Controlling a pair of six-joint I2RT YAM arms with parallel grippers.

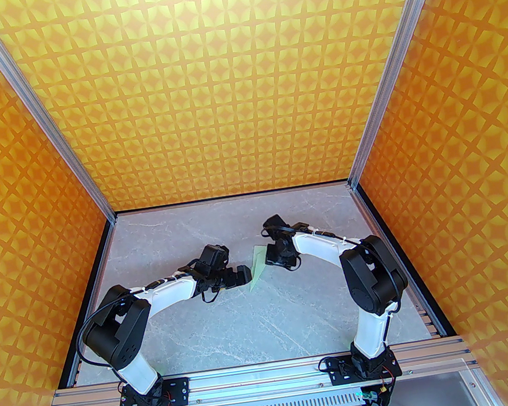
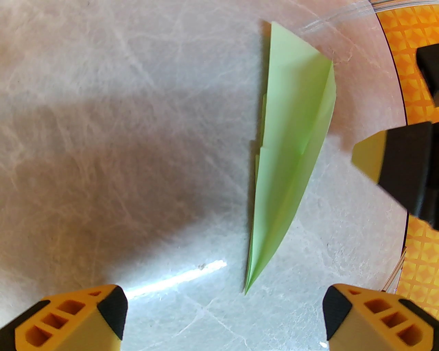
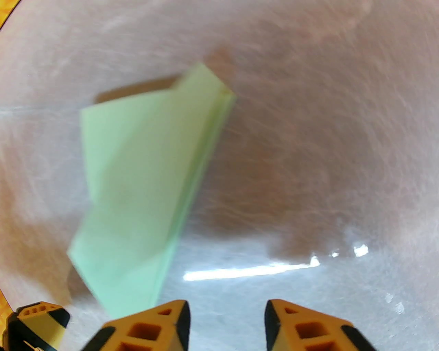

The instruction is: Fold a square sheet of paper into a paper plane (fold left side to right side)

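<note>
Left gripper [image 1: 239, 276] hangs low over the grey marbled table [image 1: 206, 333], a little left of centre, reaching toward the middle. Its jaws are spread wide, one at each bottom corner of its wrist view, with only bare tabletop between them, so it grips nothing.

Just to its right lies the paper plane [image 1: 258, 264], a slim pale green dart resting on the table between the two arms. Seen from above, its narrow tip points toward the near edge and sits just beside the left gripper, while its broad tail end points toward the far wall. From the left wrist, the paper plane [image 2: 291, 147] shows layered folds and a long crease running down to the point, which aims at the gap between the open jaws. From the right wrist it is blurred, and a dark shadow lies under its far corner.

Right gripper [image 1: 271, 256] sits just beside the plane's right edge; whether it touches the paper cannot be told. In its wrist view its jaws stand partly apart with bare table between them, and the plane lies off to the left of them, not clamped.

Orange patterned walls [image 1: 220, 86] enclose the table on three sides.
</note>
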